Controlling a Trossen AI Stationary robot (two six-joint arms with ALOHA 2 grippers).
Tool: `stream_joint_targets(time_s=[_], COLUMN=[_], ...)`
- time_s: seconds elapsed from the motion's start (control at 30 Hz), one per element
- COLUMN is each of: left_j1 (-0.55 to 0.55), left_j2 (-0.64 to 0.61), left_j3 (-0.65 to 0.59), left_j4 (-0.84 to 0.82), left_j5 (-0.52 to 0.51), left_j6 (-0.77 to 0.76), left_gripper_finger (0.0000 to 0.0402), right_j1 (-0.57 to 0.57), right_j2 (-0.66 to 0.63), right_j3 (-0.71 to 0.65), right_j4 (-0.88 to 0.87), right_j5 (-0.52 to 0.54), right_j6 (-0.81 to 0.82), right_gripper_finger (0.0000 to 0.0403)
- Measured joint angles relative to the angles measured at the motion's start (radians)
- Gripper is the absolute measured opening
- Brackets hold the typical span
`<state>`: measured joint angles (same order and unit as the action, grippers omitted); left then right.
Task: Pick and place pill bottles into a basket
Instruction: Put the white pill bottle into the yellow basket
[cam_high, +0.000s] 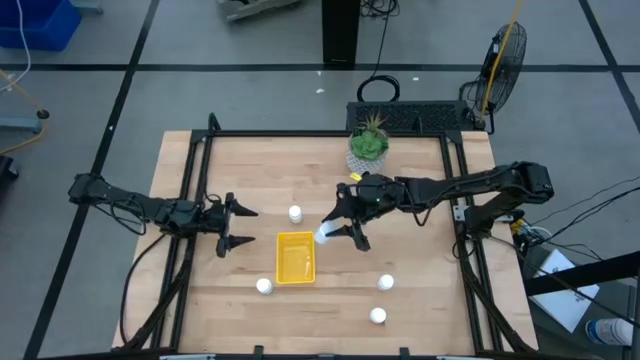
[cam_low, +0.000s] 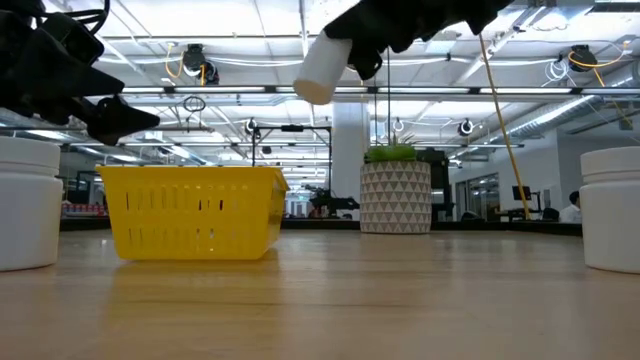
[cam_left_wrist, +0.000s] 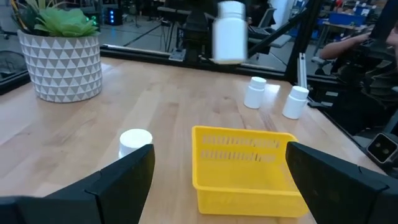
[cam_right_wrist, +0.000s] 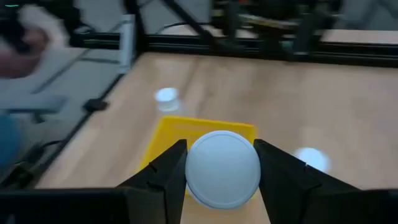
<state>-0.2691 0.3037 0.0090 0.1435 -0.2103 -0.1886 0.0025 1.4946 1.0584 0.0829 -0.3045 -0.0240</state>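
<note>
Across the wooden table (cam_high: 420, 300) we see our right gripper (cam_high: 338, 228) at frame centre, fingers (cam_right_wrist: 283, 171) clamped on a pill bottle (cam_high: 324, 235) beside the yellow basket (cam_high: 295, 257). Our left gripper (cam_high: 232, 227) waits left of it, fingers spread, empty.

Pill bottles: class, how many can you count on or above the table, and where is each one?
5. One pill bottle is held by the right gripper beside the basket; others at. None looks hidden.
</note>
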Motion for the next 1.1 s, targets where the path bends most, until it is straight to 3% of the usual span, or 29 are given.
stream_joint_targets(time_s=[0.3,0.77,1.1], left_j1=[0.0,0.0,0.0], left_j2=[0.06,0.07,0.07], left_j3=[0.0,0.0,0.001], left_j4=[0.046,0.045,0.042], left_j5=[0.0,0.001,0.001], left_j6=[0.0,-0.003,-0.004], left_gripper_finger=[0.0365,0.0365,0.0365], right_j1=[-0.002,-0.029,-0.043], right_j2=[0.082,0.27,0.346], right_j3=[0.031,0.272,0.336], right_j4=[0.031,-0.183,-0.207], right_j5=[-0.038,-0.041,-0.042], right_j6=[-0.005,-0.12,-0.153], right_gripper_finger=[0.0154,0.0154,0.0154])
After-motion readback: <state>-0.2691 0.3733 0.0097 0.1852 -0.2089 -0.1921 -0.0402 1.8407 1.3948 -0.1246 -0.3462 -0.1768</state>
